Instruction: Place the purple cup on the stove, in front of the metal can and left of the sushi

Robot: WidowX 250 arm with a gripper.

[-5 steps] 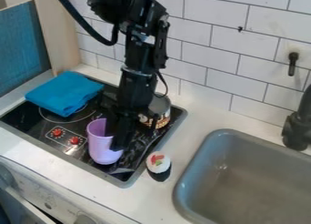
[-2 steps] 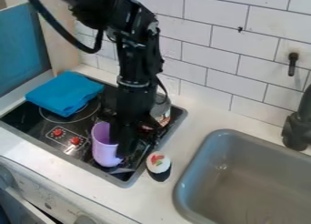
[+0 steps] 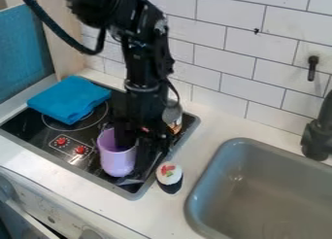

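A pale surface [image 3: 194, 111] is running around a black cooktop [image 3: 38, 134], and the purple cup [image 3: 117, 158] is standing upright on that cooktop, near its front edge. Beyond the cup, a white tiled wall [image 3: 220, 58] with dark joints is rising. To the cup's right, a grey sink [image 3: 272, 194] is sitting in the surface, with a dark faucet [image 3: 318, 136] standing past its far side. Just right of the cup, a toy sushi roll [image 3: 170, 177] with a white top and a dark lower part is resting near the cooktop's edge. Behind the cup and to its right, a can [image 3: 173, 117] is standing partly hidden. A folded blue cloth [image 3: 69, 99] is lying behind the cup and to its left, and two red knobs [image 3: 71, 145] are showing just left of it.

The cup is looking smooth and plain, with its round mouth facing up and its right part partly covered by the arm.

The black arm [image 3: 144, 70] is coming in from the top edge and hanging steeply down, its pincer [image 3: 138, 146] lying at the cup's right side by the rim. Whether the pincer is standing apart or clamping the cup cannot be told.
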